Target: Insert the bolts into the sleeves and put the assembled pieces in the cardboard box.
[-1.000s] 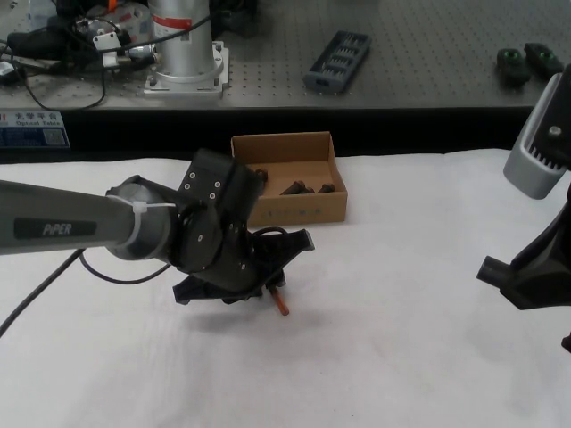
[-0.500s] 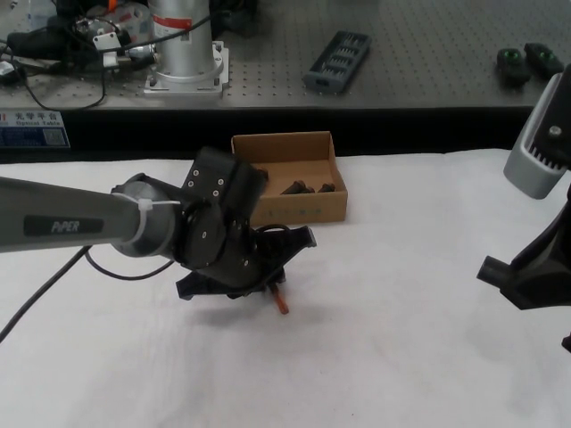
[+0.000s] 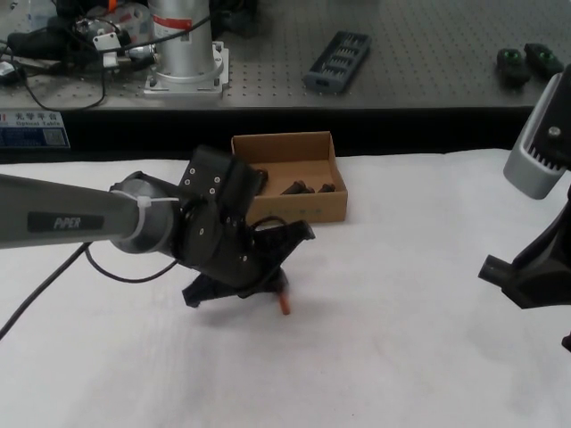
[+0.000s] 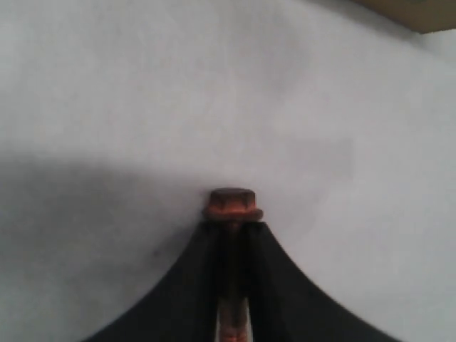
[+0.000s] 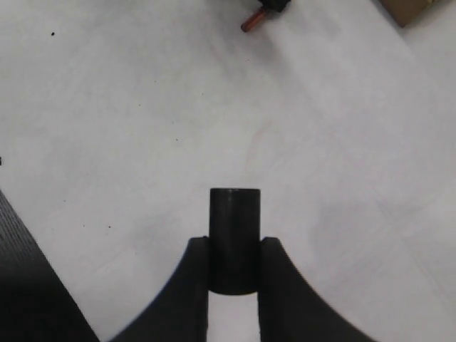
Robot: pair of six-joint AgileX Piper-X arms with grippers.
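Pinching a bolt [image 4: 232,205], the left pincer [image 4: 233,231] hangs near the cardboard box [image 3: 295,212]; the right pincer [image 5: 234,247] grips a sleeve [image 5: 234,217].

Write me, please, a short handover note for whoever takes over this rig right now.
Left tool: shut on a copper-coloured bolt, held low over the white cloth, in front of the cardboard box.
Right tool: shut on a black sleeve, over the cloth, apart from the bolt.
Done: a few dark pieces lie in the box.
Left: the bolt is not yet in the sleeve. Join them, then put the assembled piece in the box.
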